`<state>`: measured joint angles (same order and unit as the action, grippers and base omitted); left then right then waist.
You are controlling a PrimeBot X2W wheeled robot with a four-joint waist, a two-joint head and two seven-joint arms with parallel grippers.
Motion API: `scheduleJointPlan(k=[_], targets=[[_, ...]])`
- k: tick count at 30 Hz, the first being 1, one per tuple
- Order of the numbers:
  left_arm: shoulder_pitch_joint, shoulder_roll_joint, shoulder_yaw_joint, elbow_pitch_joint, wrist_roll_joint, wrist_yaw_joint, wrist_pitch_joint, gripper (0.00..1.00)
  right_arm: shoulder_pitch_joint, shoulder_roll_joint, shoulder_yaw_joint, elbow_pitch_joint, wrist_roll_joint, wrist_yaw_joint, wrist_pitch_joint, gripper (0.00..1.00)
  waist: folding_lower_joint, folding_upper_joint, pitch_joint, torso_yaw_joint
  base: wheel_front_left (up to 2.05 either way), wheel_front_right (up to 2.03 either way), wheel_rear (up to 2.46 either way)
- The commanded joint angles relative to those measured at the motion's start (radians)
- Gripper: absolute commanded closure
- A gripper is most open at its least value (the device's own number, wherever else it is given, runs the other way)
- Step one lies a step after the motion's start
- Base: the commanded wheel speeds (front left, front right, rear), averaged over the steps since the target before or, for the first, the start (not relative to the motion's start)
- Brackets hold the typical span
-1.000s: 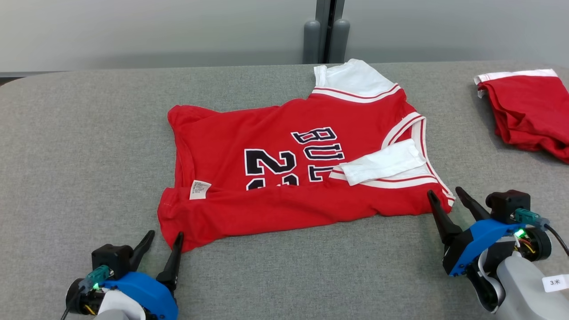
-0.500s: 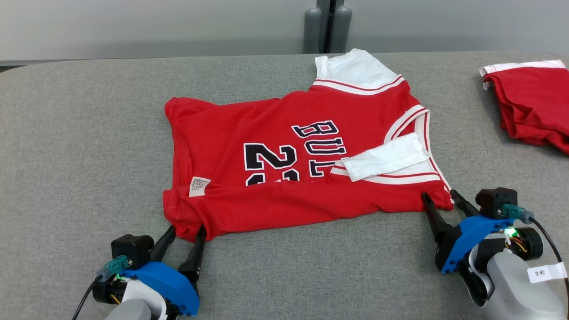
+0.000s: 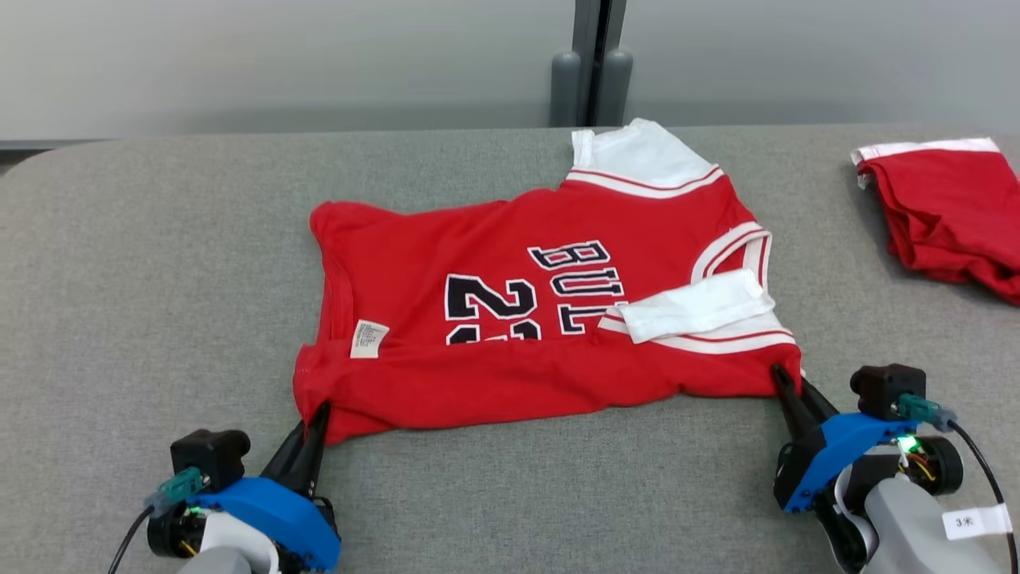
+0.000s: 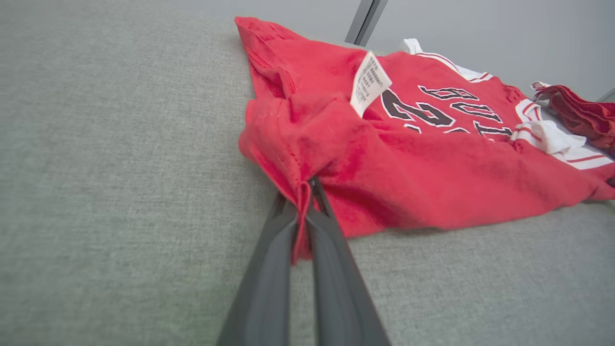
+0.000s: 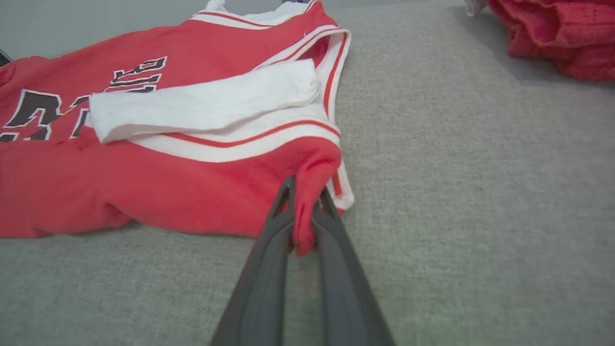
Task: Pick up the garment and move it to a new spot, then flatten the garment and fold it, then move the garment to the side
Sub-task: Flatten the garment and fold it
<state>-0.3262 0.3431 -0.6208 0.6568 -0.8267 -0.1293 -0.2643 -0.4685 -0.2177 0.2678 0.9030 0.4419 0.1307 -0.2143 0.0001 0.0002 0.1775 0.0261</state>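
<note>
The garment (image 3: 518, 319) is a red jersey with black numbers and white sleeves, lying partly folded on the grey table (image 3: 159, 263). My left gripper (image 3: 316, 412) is shut on its near left corner; in the left wrist view the red hem (image 4: 301, 211) is pinched between the dark fingers of that gripper (image 4: 307, 182). At the near right corner my right gripper (image 3: 785, 375) is shut on the cloth; the right wrist view has a red fold (image 5: 307, 211) clamped in that gripper (image 5: 305, 185). A white sleeve (image 5: 202, 101) lies folded across the jersey's chest.
A second red garment (image 3: 940, 207) with a white band lies bunched at the table's far right, also seen as red cloth (image 5: 557, 33) in the right wrist view. A grey wall and dark post (image 3: 594, 72) stand behind the table. Bare grey table surrounds the jersey.
Both grippers went from open beside the jersey's near corners to shut on those corners. The head camera shifted slightly between frames.
</note>
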Motion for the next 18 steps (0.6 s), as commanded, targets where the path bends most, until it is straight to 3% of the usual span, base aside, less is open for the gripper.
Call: scheduleJointPlan(k=[1,11,18], targets=[[0.026,0.006,0.014,-0.011,0.010,-0.002,0.000,1.00,0.023,-0.004,-0.001,-0.010,0.012,0.000,-0.011,1.00,-0.0001,-0.0002,-0.016,-0.003,0.00,0.00,0.00],[0.187,-0.001,0.095,-0.107,0.063,-0.002,0.000,1.00,0.208,-0.037,-0.015,-0.175,0.063,0.000,-0.034,1.00,-0.0001,-0.0002,-0.108,0.011,0.00,0.00,0.00],[0.313,-0.003,0.138,-0.177,0.097,0.026,0.000,1.00,0.425,-0.058,-0.102,-0.375,0.058,0.000,0.004,1.00,-0.0001,-0.0002,-0.147,0.023,0.00,0.00,0.00]])
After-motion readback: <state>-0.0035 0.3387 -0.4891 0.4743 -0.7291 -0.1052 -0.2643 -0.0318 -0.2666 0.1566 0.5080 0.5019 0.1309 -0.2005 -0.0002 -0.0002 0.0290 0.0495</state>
